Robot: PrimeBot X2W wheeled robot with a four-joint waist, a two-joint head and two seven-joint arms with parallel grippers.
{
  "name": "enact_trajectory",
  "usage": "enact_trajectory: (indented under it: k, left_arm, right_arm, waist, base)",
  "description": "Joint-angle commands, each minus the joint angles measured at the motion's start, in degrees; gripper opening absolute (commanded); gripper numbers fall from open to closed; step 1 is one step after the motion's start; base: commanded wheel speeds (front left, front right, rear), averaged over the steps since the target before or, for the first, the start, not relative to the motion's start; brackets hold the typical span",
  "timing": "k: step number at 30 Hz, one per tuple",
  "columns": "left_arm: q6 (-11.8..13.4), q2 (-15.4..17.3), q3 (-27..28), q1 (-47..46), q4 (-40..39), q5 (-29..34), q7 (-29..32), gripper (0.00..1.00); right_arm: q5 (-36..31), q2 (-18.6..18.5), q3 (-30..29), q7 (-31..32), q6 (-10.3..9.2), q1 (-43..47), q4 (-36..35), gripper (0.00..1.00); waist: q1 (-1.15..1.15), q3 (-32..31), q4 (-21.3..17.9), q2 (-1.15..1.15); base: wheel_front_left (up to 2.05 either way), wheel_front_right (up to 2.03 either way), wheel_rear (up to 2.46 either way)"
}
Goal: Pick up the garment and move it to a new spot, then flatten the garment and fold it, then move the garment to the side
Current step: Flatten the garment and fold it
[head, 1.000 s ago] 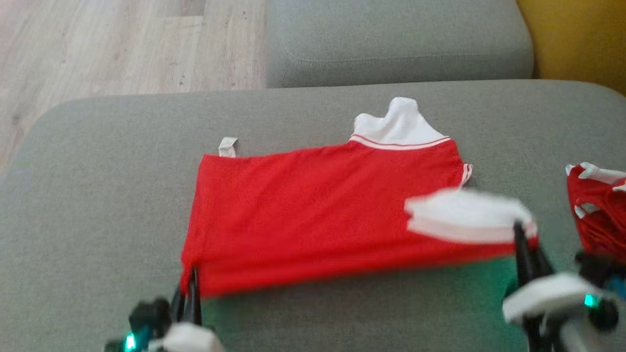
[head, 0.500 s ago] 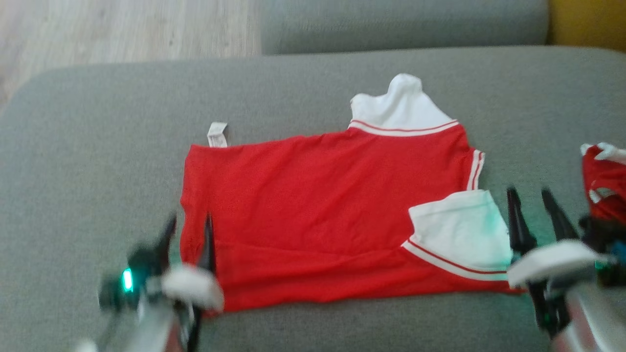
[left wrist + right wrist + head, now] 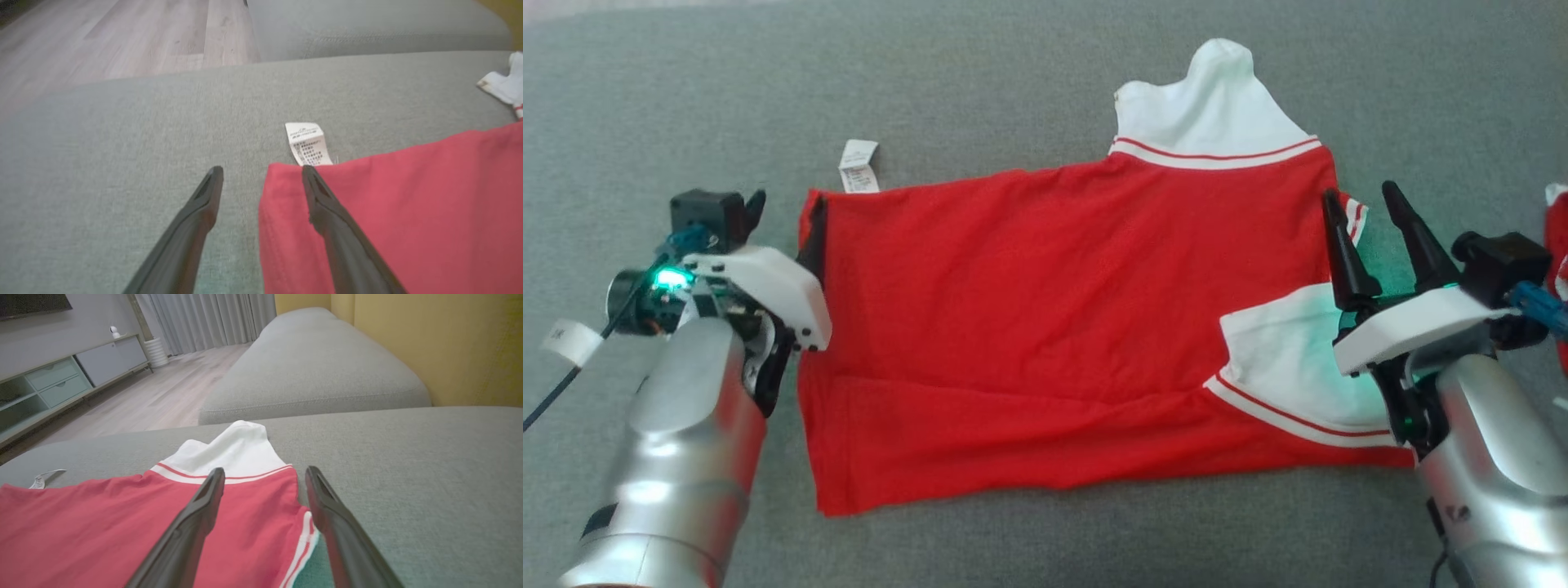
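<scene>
The red jersey with white sleeves (image 3: 1029, 327) lies spread on the grey sofa cushion (image 3: 980, 73), long axis running arm to arm. My left gripper (image 3: 261, 169) straddles its far-left corner by the white care label (image 3: 308, 143), my right gripper (image 3: 1357, 192) its right edge; both jaws apart.

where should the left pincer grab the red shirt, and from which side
On the red shirt, take the far hem corner, just beside the care label. Come in from the robot's left, low along the grey cushion: that edge lies flat and thin, and the open left pincer straddles it, one finger over the fabric, one over bare cushion.
</scene>
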Motion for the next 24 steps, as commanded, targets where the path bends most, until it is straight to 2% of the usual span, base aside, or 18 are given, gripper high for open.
enact_trajectory:
  k: [1, 8, 9, 10, 11, 13, 20, 24]
  left_arm:
    - [-0.21, 2.47, 1.0, -2.84, -0.91, -0.47, 0.15, 1.0]
    - [-0.32, 3.11, -0.81, -4.33, 1.63, -3.02, -1.56, 1.0]
    - [-0.32, 3.13, -1.26, -4.53, 2.0, -3.25, -1.71, 0.9]
    - [-0.32, 3.11, -1.78, -4.73, 2.36, -3.56, -1.74, 0.54]
    - [-0.32, 3.03, -2.19, -4.91, 2.69, -4.03, -1.78, 0.33]
    - [-0.33, 2.87, -3.08, -5.32, 3.14, -4.68, -2.09, 0.0]
    - [-0.33, 2.63, -5.84, -7.37, 3.92, -5.9, -4.75, 0.0]
    - [-0.33, 0.71, -7.77, -9.1, 3.91, -6.11, -6.65, 0.0]
  right_arm:
    - [0.5, -0.99, 1.14, -0.82, 0.18, -1.65, -1.27, 1.0]
    - [2.14, -2.6, 2.75, -1.77, 0.18, -4.45, 0.19, 1.0]
    - [2.28, -2.8, 2.93, -1.86, 0.18, -4.88, 0.34, 1.0]
    - [2.4, -2.97, 3.13, -1.92, 0.18, -5.34, 0.47, 1.0]
    - [2.47, -3.13, 3.38, -1.99, 0.18, -5.79, 0.61, 1.0]
    - [2.7, -3.4, 3.81, -2.0, 0.18, -6.7, 0.93, 1.0]
    - [3.66, -5.33, 5.35, 1.5, 0.18, -12.41, 4.01, 1.0]
    - [4.61, -6.65, 5.74, 6.25, 0.18, -18.42, 8.34, 1.0]
  waist:
    - [-0.01, 0.79, -0.46, 0.0]
    - [-0.01, 2.61, -0.85, 0.0]
    - [-0.01, 2.83, -0.86, 0.0]
    - [-0.01, 3.06, -0.86, 0.0]
    - [-0.01, 3.2, -0.85, 0.0]
    - [-0.01, 3.47, -0.73, 0.0]
    - [-0.01, 4.6, 0.81, 0.0]
    - [-0.01, 5.74, 3.14, 0.0]
  base:
    - [0.0, 0.0, 0.0]
    - [0.0, 0.0, 0.0]
    - [0.0, 0.0, 0.0]
    - [0.0, 0.0, 0.0]
    - [0.0, 0.0, 0.0]
    - [0.0, 0.0, 0.0]
    - [0.0, 0.0, 0.0]
    - [0.0, 0.0, 0.0]
